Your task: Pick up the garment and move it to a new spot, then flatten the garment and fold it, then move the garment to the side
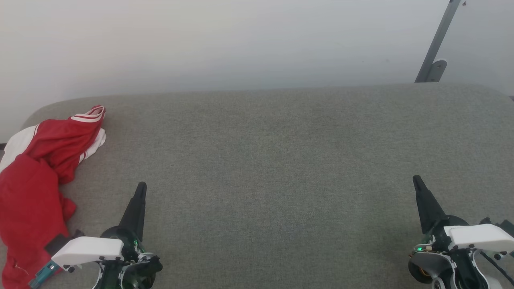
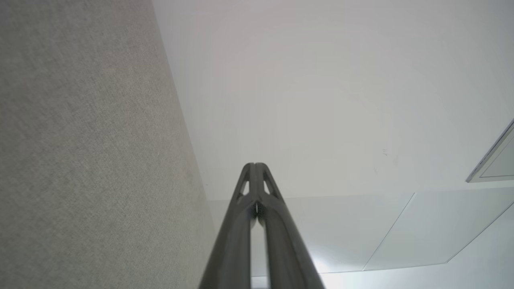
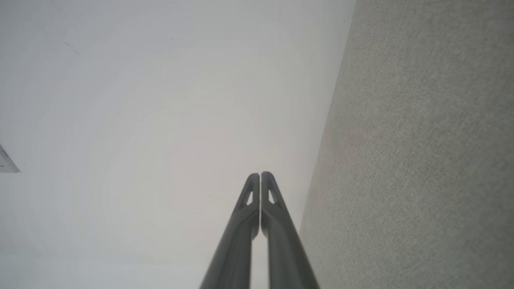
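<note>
Garment [image 1: 38,180] is crumpled at the far left edge of the grey fabric-covered surface [image 1: 281,160]. It's to the left of my left end effector [image 1: 140,188], with the near part just beside that wrist. Long axis runs near-to-far, roughly parallel to the fingers, striped trim at the far end. Left arm is clearly nearer. Right end effector [image 1: 417,179] is well apart from it, across the surface. Both have fingers pressed together, pinching nothing, pointing toward the wall [image 1: 241,40]. My call: the left one swings further left and opens before grabbing. Nothing blocks that. Metal bracket [image 1: 437,48] is far right, out of play.
</note>
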`<state>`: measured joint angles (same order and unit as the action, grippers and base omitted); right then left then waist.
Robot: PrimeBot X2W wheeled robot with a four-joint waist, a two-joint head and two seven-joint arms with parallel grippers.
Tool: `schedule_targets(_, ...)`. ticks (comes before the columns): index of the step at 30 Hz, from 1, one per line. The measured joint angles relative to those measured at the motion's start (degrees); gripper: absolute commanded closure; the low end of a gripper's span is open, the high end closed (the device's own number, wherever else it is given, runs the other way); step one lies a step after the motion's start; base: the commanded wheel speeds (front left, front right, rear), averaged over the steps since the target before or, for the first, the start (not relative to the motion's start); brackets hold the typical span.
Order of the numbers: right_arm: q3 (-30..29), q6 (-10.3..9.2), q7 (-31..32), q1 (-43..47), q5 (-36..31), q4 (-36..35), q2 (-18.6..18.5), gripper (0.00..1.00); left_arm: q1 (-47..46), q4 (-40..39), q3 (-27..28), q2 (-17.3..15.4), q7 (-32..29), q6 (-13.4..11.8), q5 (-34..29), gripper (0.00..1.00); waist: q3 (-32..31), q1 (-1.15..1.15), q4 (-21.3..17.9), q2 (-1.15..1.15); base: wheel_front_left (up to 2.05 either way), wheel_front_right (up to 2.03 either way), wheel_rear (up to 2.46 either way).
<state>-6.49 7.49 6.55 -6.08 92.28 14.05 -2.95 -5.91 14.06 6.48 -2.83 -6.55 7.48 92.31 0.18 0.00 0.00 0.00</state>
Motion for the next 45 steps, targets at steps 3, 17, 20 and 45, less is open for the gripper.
schedule_targets(3, -0.01, -0.01, 0.00, 0.00, 0.00, 0.00, 0.00, 1.00, 0.00, 0.00, 0.00, 0.00, 0.00, 0.00, 0.00, 1.00, 0.00, 0.00, 0.00, 0.00, 0.00, 0.00, 0.00)
schedule_targets(17, 1.20, -0.02, -1.19, 3.44, -0.15, 2.99, 0.40, 0.00, 3.64, 2.23, -0.52, 0.68, 0.63, -0.25, -0.01, 0.00, 0.00, 0.00, -0.02, 0.00, 0.00, 0.00, 0.00)
schedule_targets(20, 1.80, -0.02, -2.11, 3.37, -0.92, 2.92, 0.38, 0.00, 3.65, 1.27, -0.75, 0.65, 1.15, -0.52, -0.10, 0.00, -0.01, 0.00, -0.06, 0.00, 0.00, 0.00, 0.00)
schedule_targets(45, 2.74, -0.01, -7.66, 0.31, -29.61, 3.55, 0.22, 0.00, 4.55, -3.56, -5.14, -5.48, 8.22, -6.02, -22.53, 0.00, -0.51, 0.00, -0.78, 0.00, 0.00, 0.00, 0.00)
